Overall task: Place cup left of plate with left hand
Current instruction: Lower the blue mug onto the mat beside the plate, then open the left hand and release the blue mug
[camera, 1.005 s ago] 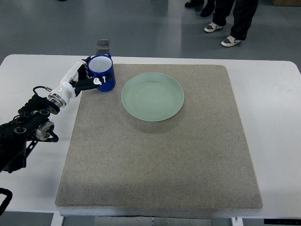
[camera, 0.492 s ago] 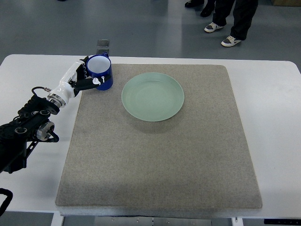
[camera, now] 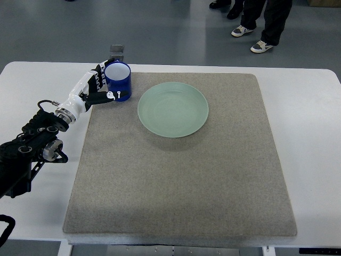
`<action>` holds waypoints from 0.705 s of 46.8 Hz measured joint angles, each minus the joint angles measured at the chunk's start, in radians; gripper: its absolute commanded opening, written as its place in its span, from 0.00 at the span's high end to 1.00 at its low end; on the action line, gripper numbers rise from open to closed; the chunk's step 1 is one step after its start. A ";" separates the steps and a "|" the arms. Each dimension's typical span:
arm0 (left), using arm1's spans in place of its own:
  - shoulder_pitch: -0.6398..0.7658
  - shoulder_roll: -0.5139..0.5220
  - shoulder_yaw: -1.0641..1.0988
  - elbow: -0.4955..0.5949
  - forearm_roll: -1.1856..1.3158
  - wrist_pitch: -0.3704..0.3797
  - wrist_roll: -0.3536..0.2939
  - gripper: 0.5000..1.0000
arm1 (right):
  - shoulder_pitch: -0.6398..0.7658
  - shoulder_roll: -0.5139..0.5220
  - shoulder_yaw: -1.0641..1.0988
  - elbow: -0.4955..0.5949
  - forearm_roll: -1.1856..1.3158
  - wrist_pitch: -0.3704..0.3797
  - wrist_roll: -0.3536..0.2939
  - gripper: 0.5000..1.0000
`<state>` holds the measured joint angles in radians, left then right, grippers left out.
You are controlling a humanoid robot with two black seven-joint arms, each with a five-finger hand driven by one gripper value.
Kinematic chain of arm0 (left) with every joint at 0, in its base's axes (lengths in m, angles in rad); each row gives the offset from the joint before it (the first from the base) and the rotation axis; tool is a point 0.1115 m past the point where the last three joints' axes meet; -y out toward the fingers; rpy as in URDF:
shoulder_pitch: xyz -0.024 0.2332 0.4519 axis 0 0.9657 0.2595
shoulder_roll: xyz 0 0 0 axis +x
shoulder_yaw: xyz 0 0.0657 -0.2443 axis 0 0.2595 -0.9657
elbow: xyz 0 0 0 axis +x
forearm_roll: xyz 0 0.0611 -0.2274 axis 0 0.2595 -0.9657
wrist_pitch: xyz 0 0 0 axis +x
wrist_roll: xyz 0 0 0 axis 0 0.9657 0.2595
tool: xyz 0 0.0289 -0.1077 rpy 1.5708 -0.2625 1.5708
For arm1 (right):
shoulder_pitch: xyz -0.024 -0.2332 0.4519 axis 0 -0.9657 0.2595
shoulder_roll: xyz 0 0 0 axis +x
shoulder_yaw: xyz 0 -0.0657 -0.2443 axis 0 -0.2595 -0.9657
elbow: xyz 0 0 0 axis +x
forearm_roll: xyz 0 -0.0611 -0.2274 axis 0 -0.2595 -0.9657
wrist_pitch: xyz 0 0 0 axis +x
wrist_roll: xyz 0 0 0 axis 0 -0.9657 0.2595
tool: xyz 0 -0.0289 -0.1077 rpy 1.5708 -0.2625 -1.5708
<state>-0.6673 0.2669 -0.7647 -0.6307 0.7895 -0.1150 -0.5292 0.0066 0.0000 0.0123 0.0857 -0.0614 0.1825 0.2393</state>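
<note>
One left robot hand (camera: 98, 88) grips the blue cup (camera: 118, 81), its fingers partly hidden behind it.

A mat (camera: 181, 176) covers the middle of the table (camera: 314, 133); on it a plate (camera: 173, 109) sits toward twelve o'clock, a cup (camera: 118, 81) just beside it at ten o'clock, near the mat's far-left corner, held by the left hand (camera: 96, 90) reaching in from eight o'clock

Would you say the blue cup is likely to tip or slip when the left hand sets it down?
The blue cup looks rigid and glossy, so perhaps slippery in the left hand. Being upright and broad, it should resist tipping. The felt-like mat probably limits sliding.
</note>
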 measured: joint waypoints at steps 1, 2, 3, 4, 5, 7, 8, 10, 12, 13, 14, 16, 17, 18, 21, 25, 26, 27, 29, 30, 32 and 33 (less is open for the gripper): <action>0.000 0.000 -0.001 -0.001 -0.001 0.000 0.000 0.07 | 0.000 0.000 0.000 0.000 0.000 0.000 0.000 0.14; 0.000 0.000 -0.002 -0.002 -0.003 0.000 0.000 0.05 | 0.000 0.000 0.000 0.000 0.000 0.000 0.000 0.14; 0.000 0.000 -0.003 -0.004 -0.005 0.000 0.000 0.04 | 0.001 0.000 0.000 0.000 0.000 0.000 0.000 0.14; 0.000 0.000 -0.003 -0.005 -0.007 0.000 0.000 0.02 | 0.000 0.000 0.000 0.000 0.000 0.000 0.000 0.14; 0.001 0.000 -0.004 -0.006 -0.010 -0.001 0.000 0.02 | 0.000 0.000 0.000 0.000 0.000 0.000 0.000 0.14; 0.001 0.000 -0.004 -0.009 -0.019 -0.003 0.001 0.01 | 0.001 0.000 0.000 0.000 0.000 0.000 0.000 0.14; 0.002 0.000 -0.004 -0.010 -0.021 -0.003 0.001 0.01 | 0.000 0.000 0.000 0.000 0.000 0.000 0.000 0.14; 0.003 0.000 -0.002 -0.014 -0.027 -0.006 0.002 0.01 | 0.000 0.000 0.000 0.000 0.000 0.000 0.000 0.14; 0.004 0.000 -0.001 -0.018 -0.029 -0.008 0.002 0.01 | 0.000 0.000 0.000 0.000 0.000 0.000 0.000 0.14; 0.004 0.001 0.000 -0.018 -0.030 -0.009 0.002 0.01 | 0.000 0.000 0.000 0.000 0.000 0.000 0.000 0.14; 0.005 0.002 0.000 -0.018 -0.031 -0.009 0.002 0.01 | 0.000 0.000 0.000 0.000 0.000 0.000 0.000 0.14; 0.008 0.003 0.000 -0.018 -0.033 -0.012 0.002 0.01 | 0.000 0.000 0.000 0.000 0.000 0.000 0.000 0.14; 0.010 0.004 0.000 -0.018 -0.034 -0.013 0.002 0.01 | 0.001 0.000 0.000 0.000 0.000 0.000 0.000 0.14; 0.012 0.005 0.000 -0.019 -0.034 -0.014 0.002 0.01 | 0.000 0.000 0.000 0.000 0.000 0.000 0.000 0.14; 0.019 0.007 0.000 -0.020 -0.036 -0.019 0.001 0.01 | 0.000 0.000 0.000 0.000 0.000 0.000 0.000 0.14; 0.024 0.012 0.000 -0.024 -0.036 -0.020 0.001 0.01 | 0.000 0.000 0.000 0.000 0.000 0.000 0.000 0.14; 0.027 0.013 -0.001 -0.027 -0.036 -0.020 0.001 0.01 | 0.000 0.000 0.000 0.000 0.000 0.000 0.000 0.14; 0.030 0.015 -0.001 -0.030 -0.036 -0.020 0.001 0.01 | 0.001 0.000 0.000 0.000 0.000 0.000 0.000 0.14; 0.037 0.017 -0.002 -0.038 -0.037 -0.021 0.001 0.01 | 0.001 0.000 0.000 0.000 0.000 0.000 0.000 0.14; 0.040 0.018 -0.002 -0.043 -0.037 -0.021 0.001 0.01 | 0.000 0.000 0.000 0.000 0.000 0.000 0.000 0.14; 0.047 0.020 -0.004 -0.059 -0.037 -0.021 0.001 0.01 | 0.000 0.000 0.000 0.000 0.000 0.000 0.000 0.14; 0.051 0.021 -0.006 -0.066 -0.037 -0.021 0.001 0.01 | 0.001 0.000 0.000 0.000 0.000 0.000 0.000 0.14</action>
<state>-0.6164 0.2883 -0.7702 -0.6968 0.7529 -0.1358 -0.5280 0.0072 0.0000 0.0123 0.0859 -0.0614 0.1826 0.2393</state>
